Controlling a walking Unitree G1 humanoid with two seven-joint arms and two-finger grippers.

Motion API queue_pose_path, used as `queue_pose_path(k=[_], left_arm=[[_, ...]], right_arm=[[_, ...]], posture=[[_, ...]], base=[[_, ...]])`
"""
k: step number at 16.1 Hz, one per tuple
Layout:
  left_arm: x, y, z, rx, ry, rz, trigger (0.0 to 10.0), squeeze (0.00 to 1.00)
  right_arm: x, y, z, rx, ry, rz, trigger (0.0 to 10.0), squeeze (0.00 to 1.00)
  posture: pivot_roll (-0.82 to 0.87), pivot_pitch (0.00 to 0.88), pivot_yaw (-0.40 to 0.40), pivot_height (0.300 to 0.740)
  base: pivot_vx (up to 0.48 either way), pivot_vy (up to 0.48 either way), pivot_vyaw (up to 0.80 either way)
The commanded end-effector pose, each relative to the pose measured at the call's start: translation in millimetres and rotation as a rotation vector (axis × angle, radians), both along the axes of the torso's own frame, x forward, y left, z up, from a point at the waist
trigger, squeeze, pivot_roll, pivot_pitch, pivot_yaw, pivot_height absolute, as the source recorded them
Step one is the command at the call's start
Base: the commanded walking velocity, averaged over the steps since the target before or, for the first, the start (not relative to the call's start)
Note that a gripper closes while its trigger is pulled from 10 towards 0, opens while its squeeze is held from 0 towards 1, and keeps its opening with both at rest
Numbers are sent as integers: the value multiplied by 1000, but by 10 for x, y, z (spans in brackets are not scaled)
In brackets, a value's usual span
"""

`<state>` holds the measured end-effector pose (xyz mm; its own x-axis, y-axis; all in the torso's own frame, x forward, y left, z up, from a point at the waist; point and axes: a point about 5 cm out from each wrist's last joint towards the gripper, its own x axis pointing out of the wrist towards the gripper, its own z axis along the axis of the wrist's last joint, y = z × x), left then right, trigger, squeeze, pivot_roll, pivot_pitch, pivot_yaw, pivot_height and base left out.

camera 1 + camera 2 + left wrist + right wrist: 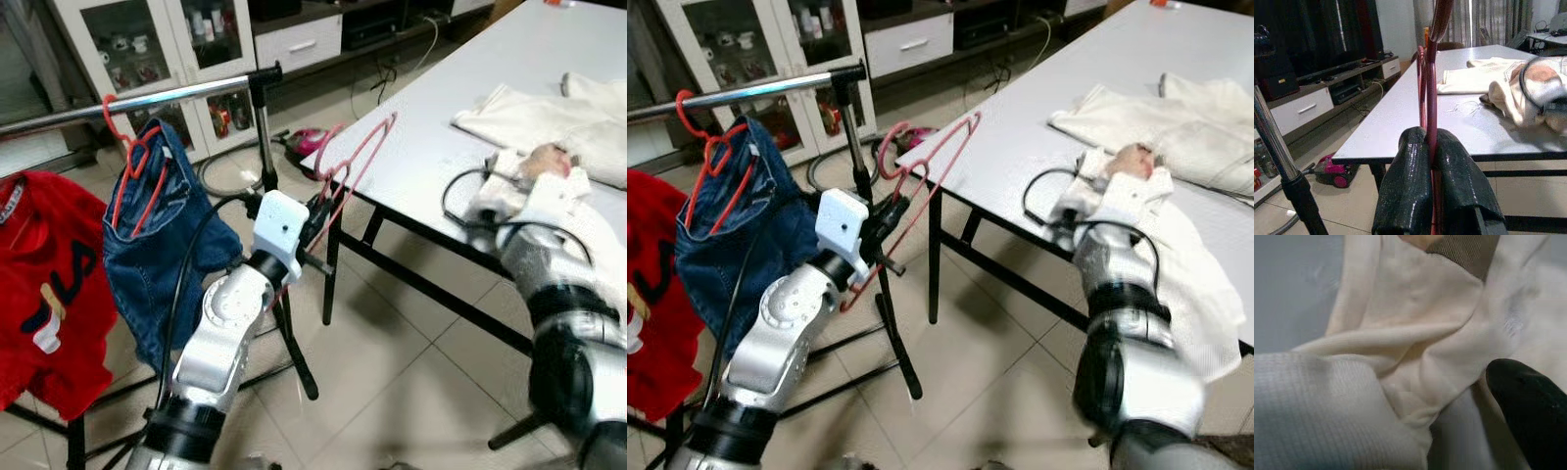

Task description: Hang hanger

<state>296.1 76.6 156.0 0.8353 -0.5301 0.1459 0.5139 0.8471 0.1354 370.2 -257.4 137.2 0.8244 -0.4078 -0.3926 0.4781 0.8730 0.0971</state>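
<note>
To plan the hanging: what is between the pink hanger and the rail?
In the left eye view, only the rack's black upright post stands between hanger and rail.

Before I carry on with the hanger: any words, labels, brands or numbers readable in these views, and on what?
"FILA": large letters, partly folded and cut off by the frame edge, on the red shirt hanging from the rail.
Bottles in the glass cabinet: labels too small and blurred to read.
Nothing readable on the pink hanger, jeans or cream cloth.
</note>
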Motion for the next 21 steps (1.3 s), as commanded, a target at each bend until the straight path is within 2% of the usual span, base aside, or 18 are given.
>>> queue_pose_path(k=[1, 3, 4, 5, 7, 9, 12, 13, 14, 15, 16, 18, 21], left_arm=[[10, -2, 29, 0, -19, -6, 10000, 0], [11, 0, 24, 1, -21, -5, 10000, 0], [12, -7, 22, 4, -27, -6, 10000, 0], [14, -11, 20, 6, -30, -9, 10000, 0], [10, -5, 1, 9, -22, -11, 10000, 0], [-7, 7, -72, 11, 19, -20, 10000, 0], [-27, 88, -273, 32, 97, 10, 10000, 0], [-36, 110, -316, 36, 111, 15, 10000, 0], [-53, 211, -453, 14, 174, 61, 10000, 0], [-121, 452, -691, -5, 272, 155, 10000, 0], [-216, 628, -865, 28, 324, 202, 10000, 0], [-257, 691, -910, 25, 345, 244, 10000, 0], [-235, 620, -830, 3, 310, 256, 10000, 0]], right_arm=[[-87, 64, 205, -50, -76, -3, 10000, 1000], [-296, 190, 314, -159, -161, 14, 10000, 1000], [-388, 208, 398, -323, -243, 30, 10000, 1000], [-537, 204, 316, -418, -267, 39, 10000, 0], [-772, 195, 119, -503, -262, 76, 10000, 0], [-1068, 259, -61, -569, -274, 169, 10000, 0], [-1355, 292, -281, -587, -276, 226, 10000, 0], [-1383, 294, -305, -584, -272, 229, 10000, 0], [-1414, 317, -325, -587, -273, 241, 10000, 0], [-1418, 407, -311, -590, -298, 283, 10000, 0], [-1379, 484, -324, -578, -312, 330, 10000, 0], [-1233, 488, -394, -486, -282, 340, 10000, 0], [-1122, 497, -378, -483, -290, 363, 10000, 0]], posture=[[-41, 0, 33, 740], [-45, 0, 30, 740], [-54, 0, 28, 740], [-53, 0, 29, 740], [-56, 0, 31, 740], [-61, 0, 36, 740], [-68, 0, 60, 740], [-68, 0, 63, 740], [-82, 0, 78, 740], [-95, 0, 92, 740], [-100, 0, 95, 740], [-98, 0, 91, 740], [-90, 0, 82, 740]], base=[[0, 0, 0], [0, 0, 0], [0, 0, 0], [0, 0, 0], [0, 0, 0], [0, 0, 0], [0, 0, 0], [0, 0, 0], [0, 0, 0], [0, 0, 0], [0, 0, 0], [0, 0, 0], [0, 0, 0]])
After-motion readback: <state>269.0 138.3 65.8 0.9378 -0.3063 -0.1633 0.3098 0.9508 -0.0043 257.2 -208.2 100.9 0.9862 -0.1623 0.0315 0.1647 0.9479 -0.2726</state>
